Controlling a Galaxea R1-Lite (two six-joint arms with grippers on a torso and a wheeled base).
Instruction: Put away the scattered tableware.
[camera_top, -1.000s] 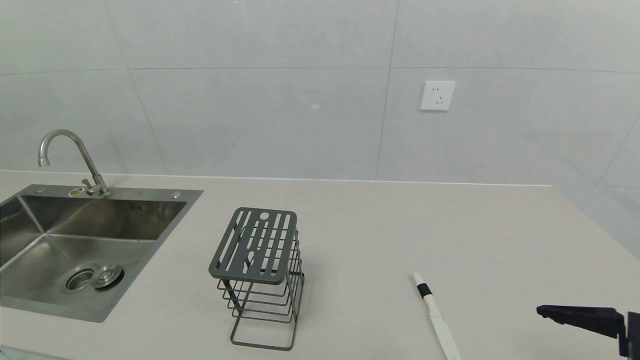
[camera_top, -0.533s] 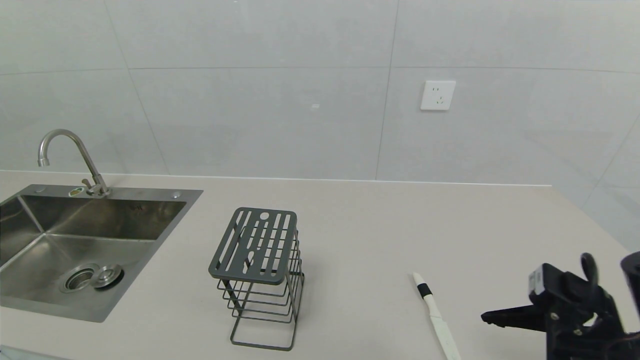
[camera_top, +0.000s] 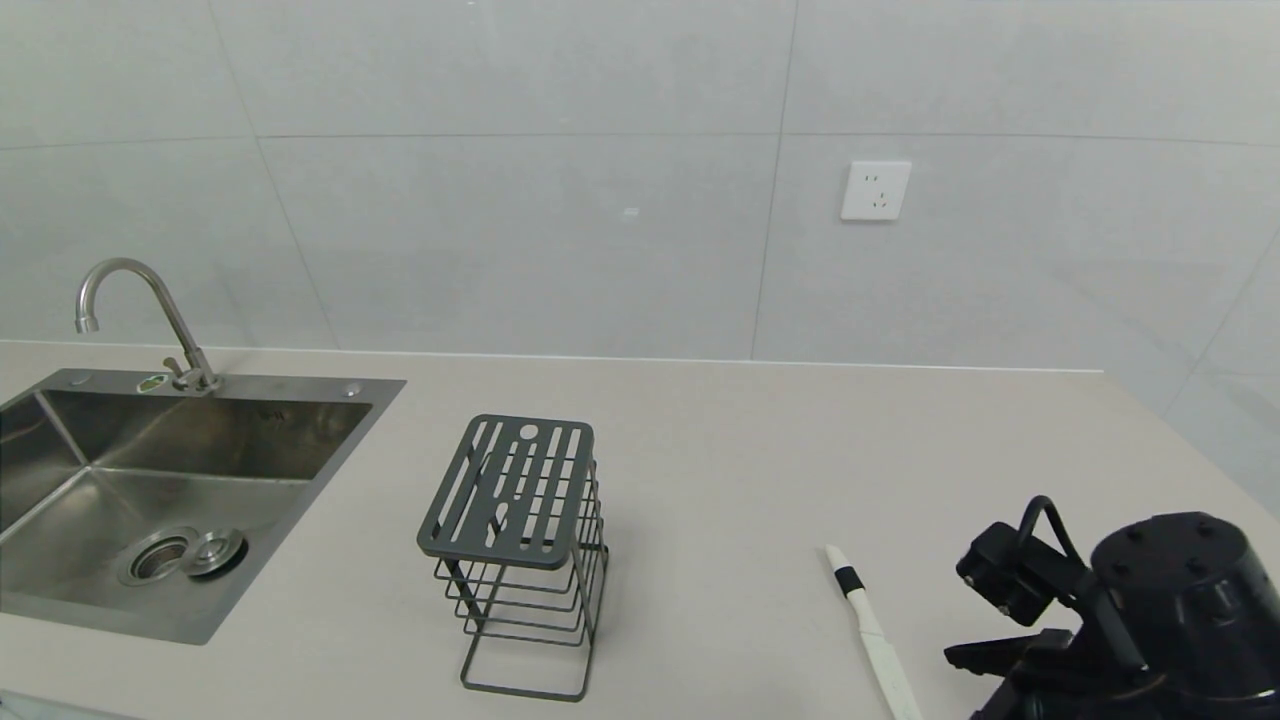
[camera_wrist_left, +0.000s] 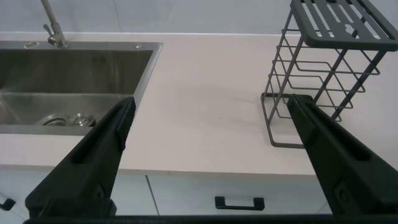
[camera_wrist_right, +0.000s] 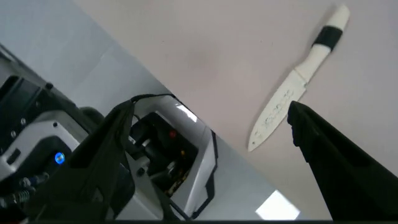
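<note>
Two grippers are sitting nearest the robot, both w/ jaws spread wide & gripping nothing. The left gripper (camera_wrist_left: 209, 102) is hanging in front of the counter's (camera_top: 760, 450) near edge, facing the rack. It's prob. parked there to keep out of the way.

The right gripper (camera_wrist_right: 211, 109) is hovering at the counter's near right, just beside the knife (camera_top: 872, 632), not touching it. Its open fingers look readied for a pick.

The knife, white w/ a black band, is lying flat near the front edge, handle end pointing toward the wall & blade toward the robot. I'd judge the grip needs to land on the handle, i.e. farther in than where the fingers are sitting.

Next out, mid-counter & well apart to the knife's left, the rack (camera_top: 515, 500) is standing upright. Its slotted top is facing up, likely so blades can drop in from above; that's prob. the knife's home.

Farther left, the sink (camera_top: 300, 385) is sitting sunk into the counter, w/ the faucet (camera_top: 140, 300) curving over it from behind. Farthest off, a socket (camera_top: 875, 190) is sitting on the tiled wall.
</note>
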